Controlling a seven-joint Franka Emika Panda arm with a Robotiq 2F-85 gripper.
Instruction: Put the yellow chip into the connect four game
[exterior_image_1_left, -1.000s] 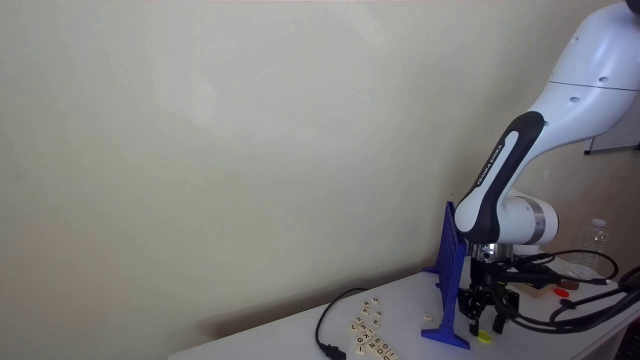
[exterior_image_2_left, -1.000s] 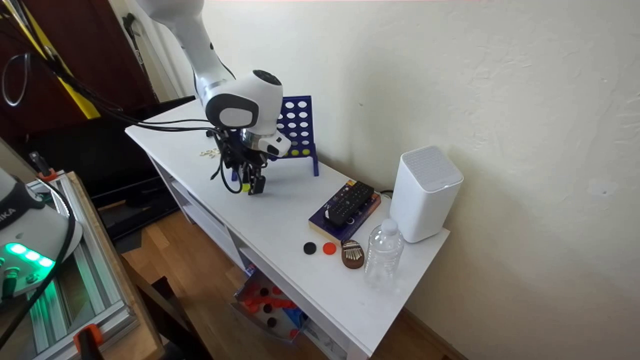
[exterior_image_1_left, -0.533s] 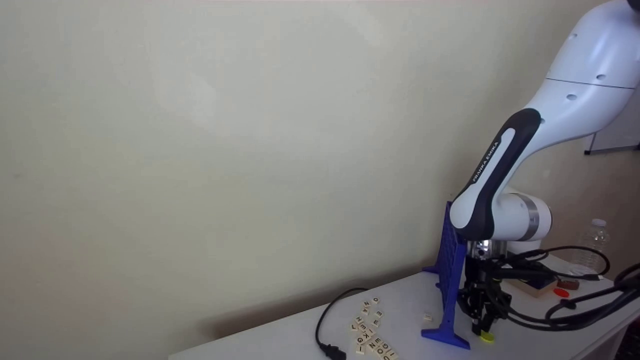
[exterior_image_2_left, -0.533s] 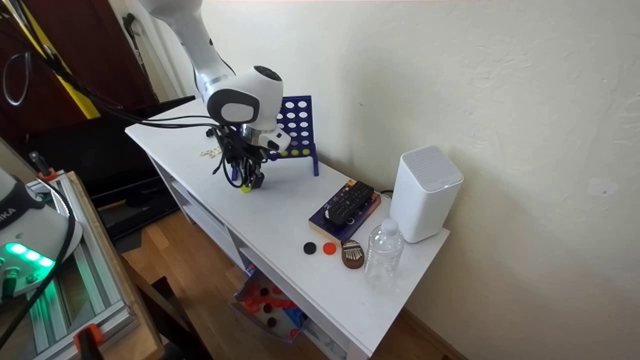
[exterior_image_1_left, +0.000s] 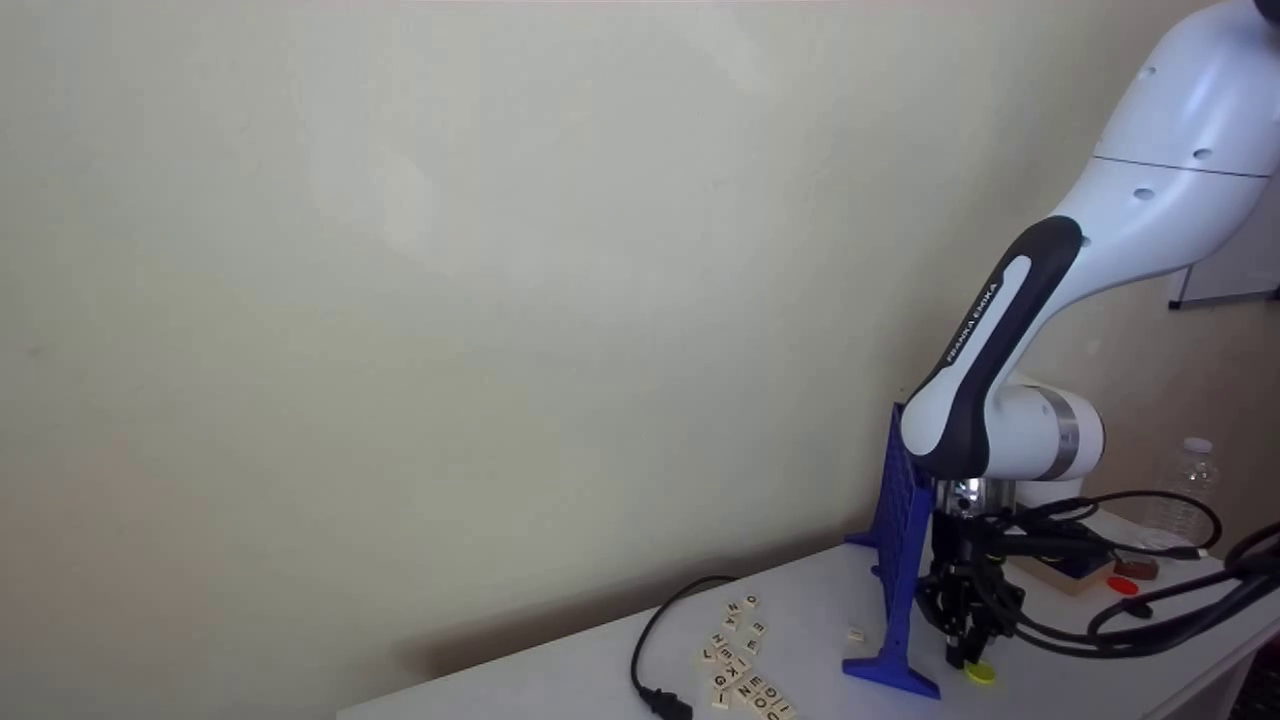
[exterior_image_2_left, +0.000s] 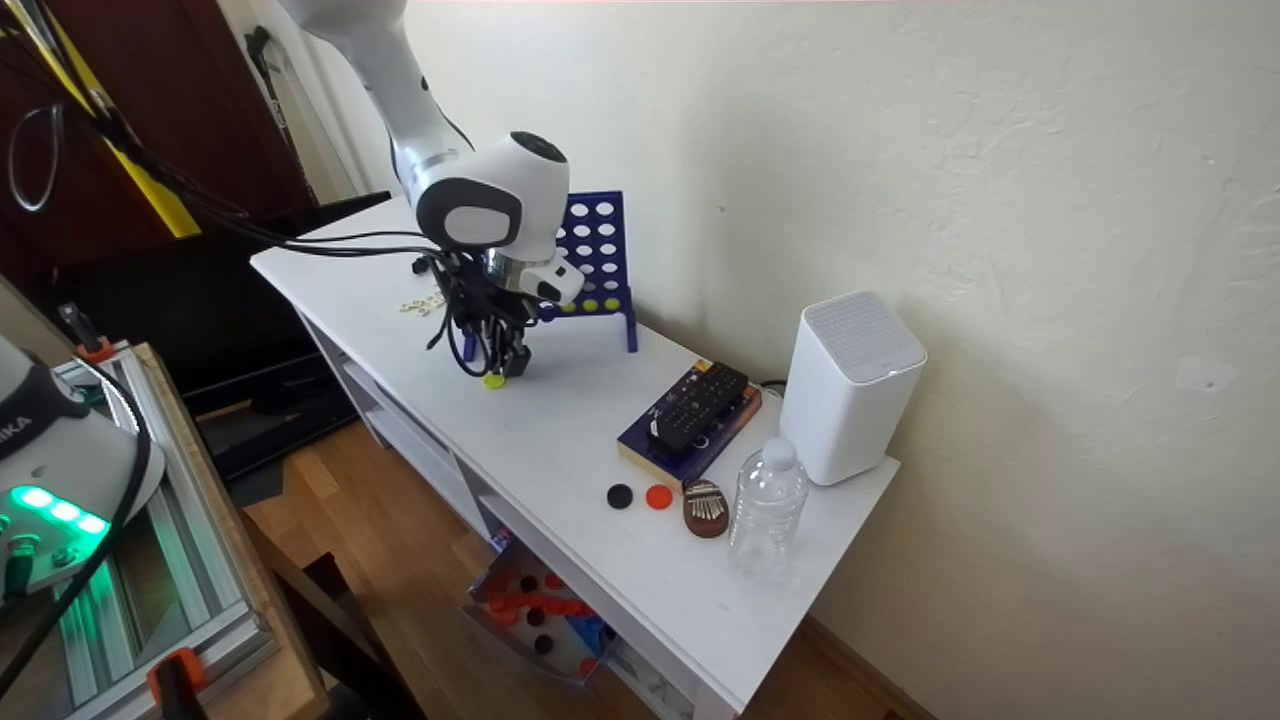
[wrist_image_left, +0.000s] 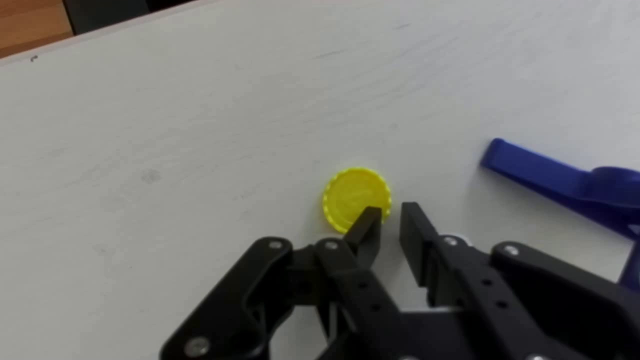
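Gripper (wrist_image_left: 390, 210) narrowed, yellow chip (wrist_image_left: 351, 195) uncaught
Wide a second ago, now a slim gap holding nothing; the chip lies flat on the desk (wrist_image_left: 200, 110) just beside, so another grasp is probably needed.

In the wrist view, the chip (wrist_image_left: 355, 194) is lying on the table (wrist_image_left: 190, 125), partly behind one of the fingers (wrist_image_left: 366, 235); the game (wrist_image_left: 555, 179) is standing to their right. In an exterior view, a remote (exterior_image_2_left: 700, 405) is resting on a book (exterior_image_2_left: 712, 440) to the fingers' right.
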